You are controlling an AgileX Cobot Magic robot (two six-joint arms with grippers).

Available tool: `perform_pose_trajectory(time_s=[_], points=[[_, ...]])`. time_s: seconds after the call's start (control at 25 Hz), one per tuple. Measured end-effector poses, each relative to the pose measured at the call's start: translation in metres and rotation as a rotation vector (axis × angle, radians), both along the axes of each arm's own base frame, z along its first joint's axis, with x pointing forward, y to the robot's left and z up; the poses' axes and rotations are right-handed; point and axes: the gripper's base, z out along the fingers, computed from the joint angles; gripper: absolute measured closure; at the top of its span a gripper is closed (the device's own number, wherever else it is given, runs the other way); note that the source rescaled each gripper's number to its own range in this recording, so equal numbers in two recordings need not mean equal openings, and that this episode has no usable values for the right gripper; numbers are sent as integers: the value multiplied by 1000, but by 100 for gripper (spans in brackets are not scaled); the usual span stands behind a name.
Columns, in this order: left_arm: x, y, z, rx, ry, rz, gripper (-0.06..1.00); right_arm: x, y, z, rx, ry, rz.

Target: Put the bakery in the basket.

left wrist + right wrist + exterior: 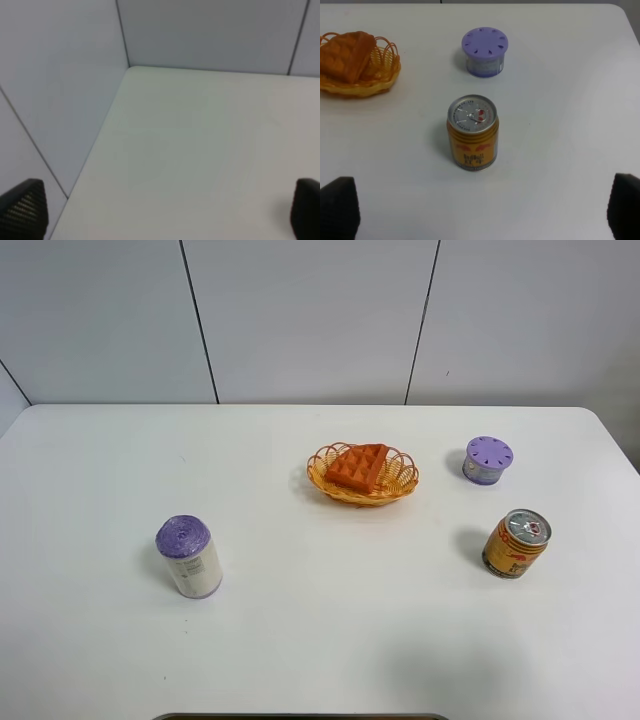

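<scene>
The orange-brown waffle piece lies inside the oval wicker basket at the middle of the white table. Both also show in the right wrist view, the waffle lying in the basket. My right gripper is open and empty, hovering on the near side of a gold drink can, well away from the basket. My left gripper is open and empty over the table's bare far left corner. Neither arm shows in the exterior high view.
A gold drink can stands at the right, also in the right wrist view. A small purple-lidded tub stands behind it. A white roll with a purple top stands at the left front.
</scene>
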Motion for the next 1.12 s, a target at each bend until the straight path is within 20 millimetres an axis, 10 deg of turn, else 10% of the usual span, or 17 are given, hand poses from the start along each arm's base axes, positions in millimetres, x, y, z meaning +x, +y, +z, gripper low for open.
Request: perform_pose_trajectory(time_s=[0.6, 1.12], points=[[10, -18, -76, -105, 8, -9, -4, 0, 0, 0, 0, 0, 0], [21, -19, -99, -103, 94, -10, -4, 0, 0, 0, 0, 0, 0]])
